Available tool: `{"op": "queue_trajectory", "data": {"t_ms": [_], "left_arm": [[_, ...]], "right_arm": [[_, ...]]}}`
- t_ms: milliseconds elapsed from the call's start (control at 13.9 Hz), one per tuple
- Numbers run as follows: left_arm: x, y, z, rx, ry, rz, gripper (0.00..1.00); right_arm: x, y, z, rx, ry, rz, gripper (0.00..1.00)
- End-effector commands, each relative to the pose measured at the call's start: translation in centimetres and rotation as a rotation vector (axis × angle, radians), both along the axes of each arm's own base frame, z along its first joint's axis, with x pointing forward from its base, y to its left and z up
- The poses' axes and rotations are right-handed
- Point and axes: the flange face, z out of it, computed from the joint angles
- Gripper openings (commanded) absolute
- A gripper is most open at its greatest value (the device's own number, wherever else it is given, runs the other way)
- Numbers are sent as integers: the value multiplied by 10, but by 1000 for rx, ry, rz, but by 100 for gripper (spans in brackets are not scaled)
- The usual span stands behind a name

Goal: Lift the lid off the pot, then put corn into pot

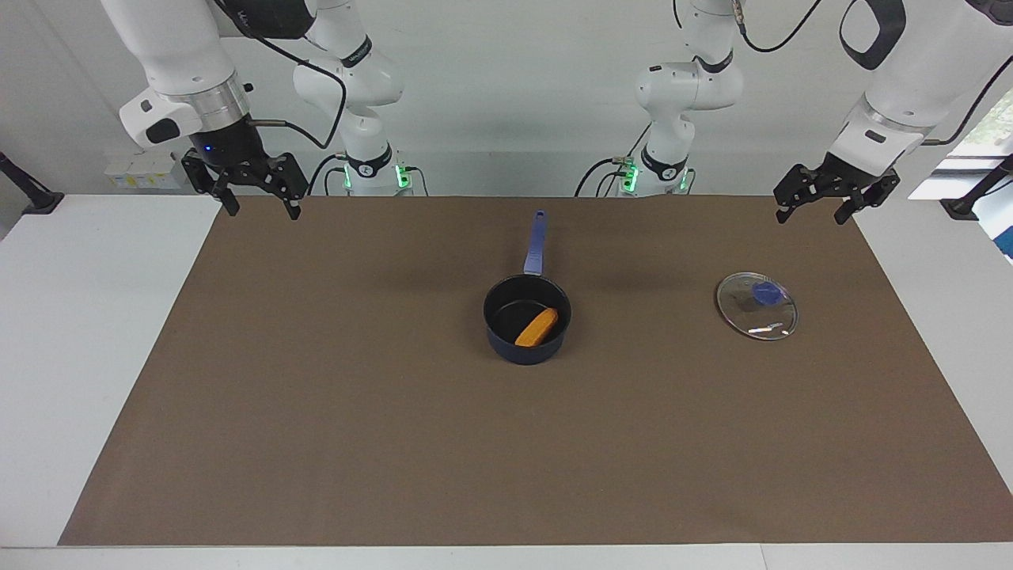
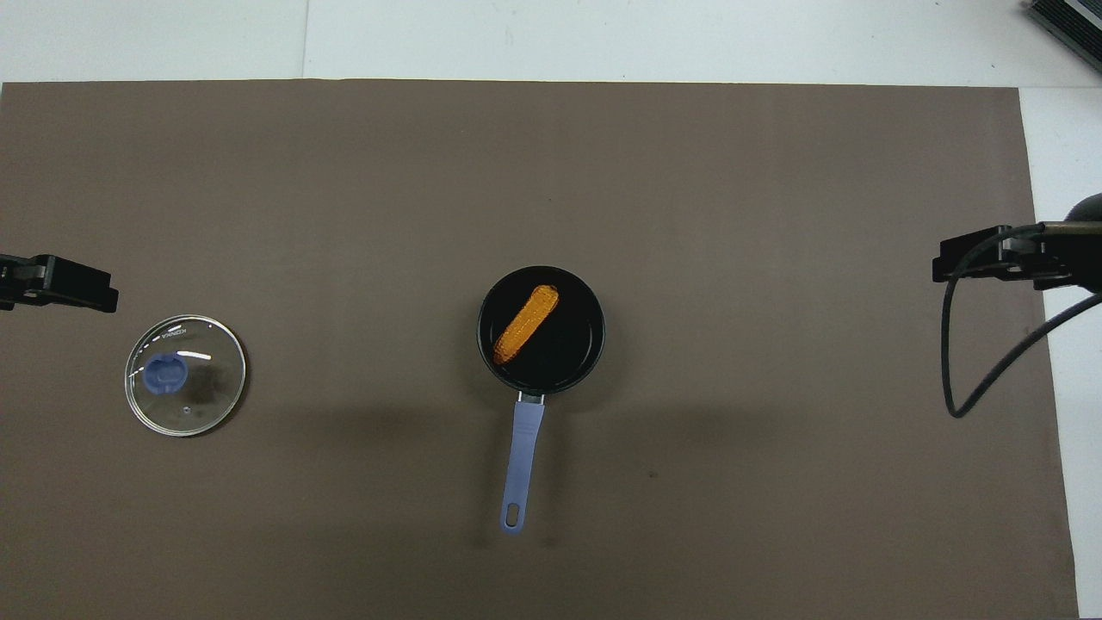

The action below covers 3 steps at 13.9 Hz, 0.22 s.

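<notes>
A flat brown mat covers most of a white table, with a pale wall and green-lit arm bases at the robots' end. At the mat's middle stands the pot, a small navy saucepan with a black inside, its long straight blue handle pointing toward the robots. The corn, a stubby orange-yellow cob with rounded ends, lies slantwise on the pot's floor. The lid (clear glass, thin metal rim, blue knob at centre) rests flat on the mat, well apart from the pot toward the left arm's end of the table.

The right gripper hangs in the air over the mat's corner at the right arm's end, fingers spread and holding nothing. The left gripper hangs over the mat's corner at its own end, also spread and empty.

The facing view alone shows the white arms, their cables and both pincers whole. The overhead view shows only dark gripper parts at its edges and a looping cable, but looks straight down into the pot and shows the hanging hole in the handle's end.
</notes>
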Motion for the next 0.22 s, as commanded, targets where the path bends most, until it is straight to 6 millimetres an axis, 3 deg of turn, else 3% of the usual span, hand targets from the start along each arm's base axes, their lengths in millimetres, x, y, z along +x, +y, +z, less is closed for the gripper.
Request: {"op": "queue_trajectory", "data": {"t_ms": [0,144], "left_arm": [[-3,-2,1,-9,-2,3,100],[-3,-2,1,-9,-2,2,100]], "right_arm": [[-3,0,2,18,16,29,100],[-5,2,2,18,17,32,100]]}}
